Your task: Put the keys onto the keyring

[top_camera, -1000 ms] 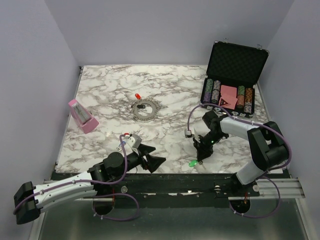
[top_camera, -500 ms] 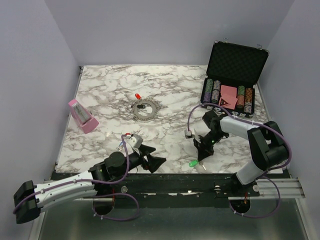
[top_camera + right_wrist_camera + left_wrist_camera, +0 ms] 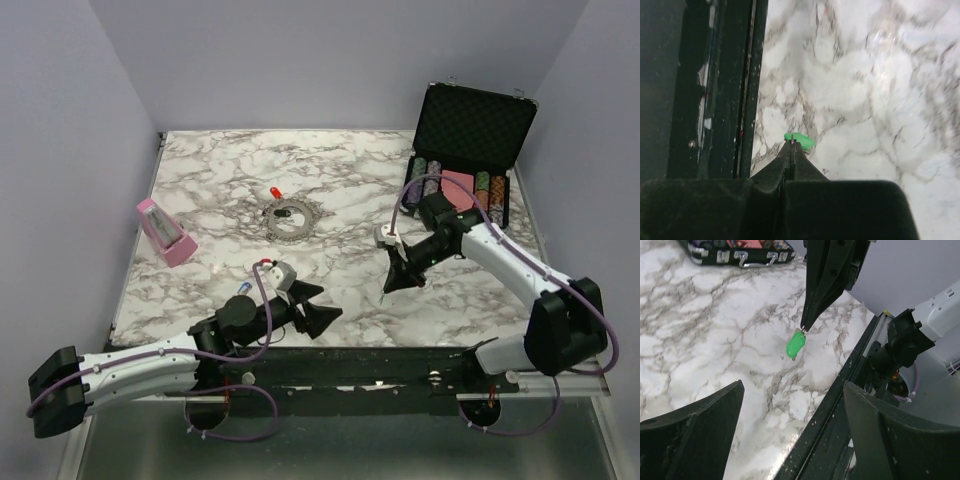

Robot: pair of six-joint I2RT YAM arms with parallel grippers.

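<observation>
Two fingers of my left gripper [image 3: 322,303] stand wide apart, holding nothing, at the near edge of the marble table [image 3: 220,170]. Just beyond, my right gripper [image 3: 388,288] is pinched tight on the green key [image 3: 796,345], which dangles from its tips. Farther back the keyring [image 3: 290,220] lies flat mid-table, with a red key [image 3: 274,192] near its far rim. Farthest right stands the open chip case [image 3: 470,130].

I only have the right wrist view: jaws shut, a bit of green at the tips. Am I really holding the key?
Observer: Yes; the left wrist view shows the green key hanging from the right gripper by its metal end.
Operator: Where's the keyring?
Observer: Top view: the keyring lies left of your gripper and farther back.
Operator: Left arm?
Observer: The left gripper is open, pointing toward the key.
</observation>
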